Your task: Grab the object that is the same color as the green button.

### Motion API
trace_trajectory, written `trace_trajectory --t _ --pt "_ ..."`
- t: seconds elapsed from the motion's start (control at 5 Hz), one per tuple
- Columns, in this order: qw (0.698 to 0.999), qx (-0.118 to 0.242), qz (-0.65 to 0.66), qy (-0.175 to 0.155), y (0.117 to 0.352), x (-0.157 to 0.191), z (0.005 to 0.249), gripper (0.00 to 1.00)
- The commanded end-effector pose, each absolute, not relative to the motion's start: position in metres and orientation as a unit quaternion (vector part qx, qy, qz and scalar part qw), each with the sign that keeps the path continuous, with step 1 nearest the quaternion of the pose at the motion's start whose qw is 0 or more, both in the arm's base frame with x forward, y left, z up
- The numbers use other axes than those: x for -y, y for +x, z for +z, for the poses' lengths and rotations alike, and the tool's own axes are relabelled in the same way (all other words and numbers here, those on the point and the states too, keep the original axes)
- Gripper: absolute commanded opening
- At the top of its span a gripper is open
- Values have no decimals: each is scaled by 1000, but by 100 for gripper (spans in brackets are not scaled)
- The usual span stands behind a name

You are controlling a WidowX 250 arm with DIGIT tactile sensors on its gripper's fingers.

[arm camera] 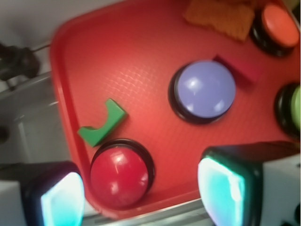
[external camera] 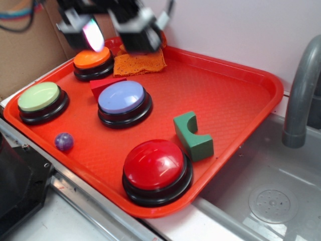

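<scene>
The dark green arch block (external camera: 193,135) lies on the red tray (external camera: 235,95), right of the lavender-blue button and above the red button; in the wrist view it (arm camera: 103,123) sits left of centre. The pale green button (external camera: 41,101) stands at the tray's left; only its edge (arm camera: 292,110) shows at the wrist view's right. My gripper (external camera: 113,30) hangs high over the tray's front edge, far from the orange button, well away from the block. It is open and empty; its fingers (arm camera: 221,186) frame the red button.
On the tray are an orange button (external camera: 93,63), a lavender-blue button (external camera: 123,102), a red button (external camera: 156,169), a red wedge (external camera: 106,85), a purple ball (external camera: 63,141) and an orange cloth (external camera: 139,63). A grey faucet (external camera: 301,85) and sink stand right.
</scene>
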State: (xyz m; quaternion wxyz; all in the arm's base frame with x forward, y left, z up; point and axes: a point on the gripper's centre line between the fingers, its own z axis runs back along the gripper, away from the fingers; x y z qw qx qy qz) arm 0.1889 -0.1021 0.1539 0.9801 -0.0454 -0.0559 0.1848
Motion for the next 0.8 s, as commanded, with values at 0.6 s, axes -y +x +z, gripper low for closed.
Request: trace_trajectory --t 0.6 --pt "924 125 350 -90 232 124 52 100"
